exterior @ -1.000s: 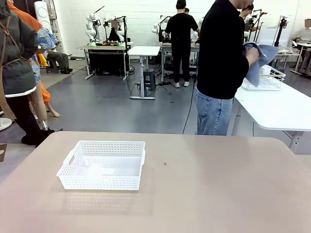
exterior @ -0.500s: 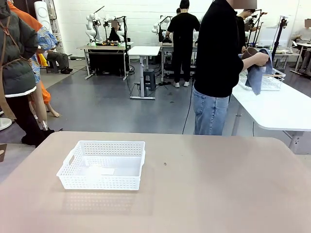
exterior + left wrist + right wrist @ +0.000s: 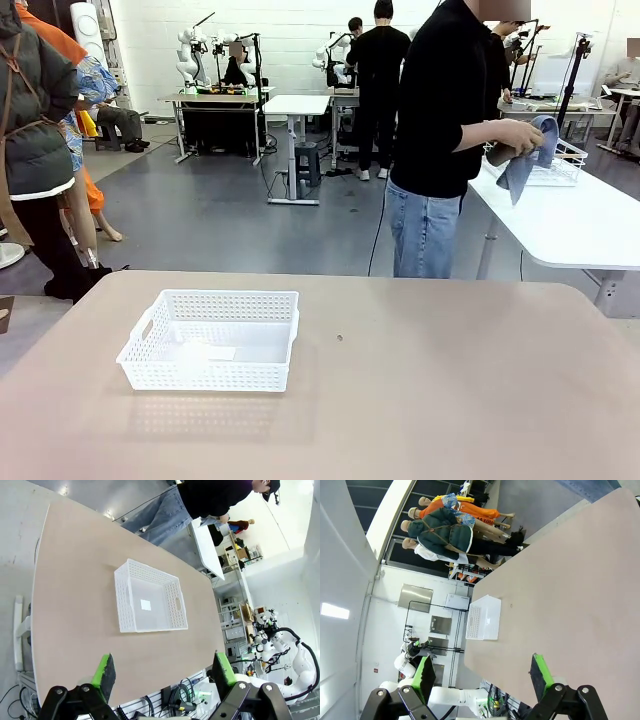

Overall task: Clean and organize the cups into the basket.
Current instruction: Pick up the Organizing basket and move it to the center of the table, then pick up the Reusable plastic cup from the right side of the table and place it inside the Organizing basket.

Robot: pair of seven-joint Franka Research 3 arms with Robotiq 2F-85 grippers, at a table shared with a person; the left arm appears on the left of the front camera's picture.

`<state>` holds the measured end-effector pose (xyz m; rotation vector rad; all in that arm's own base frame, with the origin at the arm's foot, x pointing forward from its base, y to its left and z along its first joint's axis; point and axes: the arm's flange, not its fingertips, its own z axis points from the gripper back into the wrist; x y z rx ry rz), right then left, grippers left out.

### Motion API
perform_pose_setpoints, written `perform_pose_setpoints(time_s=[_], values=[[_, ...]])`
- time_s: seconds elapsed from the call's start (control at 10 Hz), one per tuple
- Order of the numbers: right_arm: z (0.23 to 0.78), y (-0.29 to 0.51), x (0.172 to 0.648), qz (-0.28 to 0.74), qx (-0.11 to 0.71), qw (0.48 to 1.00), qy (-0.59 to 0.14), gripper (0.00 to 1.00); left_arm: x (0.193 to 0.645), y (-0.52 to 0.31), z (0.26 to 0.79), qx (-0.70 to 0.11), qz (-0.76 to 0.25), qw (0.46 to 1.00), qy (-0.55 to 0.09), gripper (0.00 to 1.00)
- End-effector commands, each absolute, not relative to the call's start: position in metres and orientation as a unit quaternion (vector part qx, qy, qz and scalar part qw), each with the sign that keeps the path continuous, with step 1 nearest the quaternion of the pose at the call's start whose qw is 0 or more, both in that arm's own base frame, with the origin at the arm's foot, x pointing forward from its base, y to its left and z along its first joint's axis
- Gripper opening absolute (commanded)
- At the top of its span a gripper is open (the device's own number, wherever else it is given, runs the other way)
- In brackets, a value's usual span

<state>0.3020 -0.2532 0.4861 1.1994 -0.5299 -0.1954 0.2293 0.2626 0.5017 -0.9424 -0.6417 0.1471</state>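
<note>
Meanwhile, a person [image 3: 440,130] is holding a cup [image 3: 497,155] in a cloth [image 3: 525,160], well beyond the basket [image 3: 210,340].
The white basket is sitting on the tan counter [image 3: 450,400]. The left jaws and the right jaws are both hanging spread wide, gripping nothing, well short of the basket. Far behind the basket and to its right, the person in a black top is standing side-on, the brown cup mostly hidden in the blue cloth, beside a white table [image 3: 570,220] carrying a wire basket [image 3: 555,170].
</note>
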Motion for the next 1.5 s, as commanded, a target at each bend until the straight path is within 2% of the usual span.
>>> perform_pose_setpoints(time_s=[0.0,1.4], values=[[0.4857,-0.2549,0.3016,-0.091,0.559,0.786,-0.247,1.00,0.2279,0.2653,0.5015,-0.447,0.071,0.837,-0.306,1.00],[0.4857,-0.2549,0.3016,-0.091,0.559,0.786,-0.247,1.00,0.2279,0.2653,0.5015,-0.447,0.071,0.837,-0.306,1.00]])
